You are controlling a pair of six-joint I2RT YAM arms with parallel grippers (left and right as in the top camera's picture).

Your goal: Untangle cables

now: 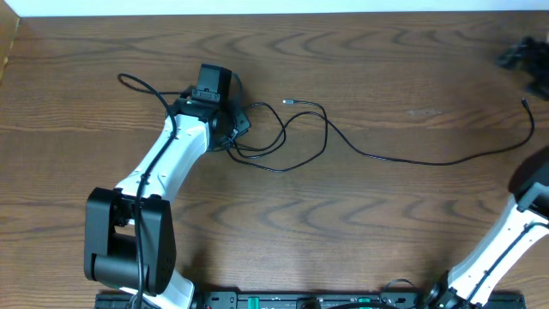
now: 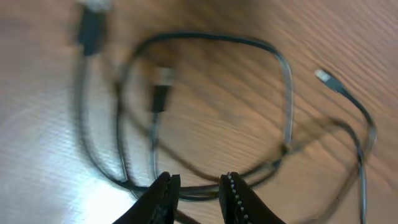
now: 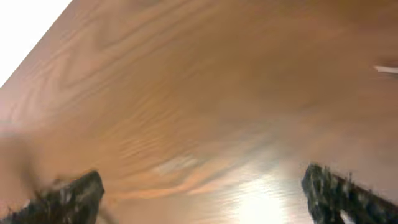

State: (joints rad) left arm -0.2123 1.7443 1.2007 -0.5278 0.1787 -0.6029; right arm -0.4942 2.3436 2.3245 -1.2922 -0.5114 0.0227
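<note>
Far left over the tabletop (image 1: 386,215), a loop of my left arm's own cable sticks out beside it. That arm reaches up to the knot of loops near the middle-left. In the left wrist view the left tool (image 2: 199,182) sits low over those loops. Its fingers (image 2: 165,193) are only narrowly parted and dark strands cross the gap between them. I cannot tell whether they are pinched. A small silver-tipped plug (image 1: 288,101) lies just right of the knot. From there the cable sweeps rightward in a long curve and ends near the right edge. A dark object (image 1: 523,53) sits at the top right, too unclear to name. My right arm (image 1: 506,240) stands at the lower right. The right tool (image 3: 202,183) is spread wide over bare, blurred wood.
</note>
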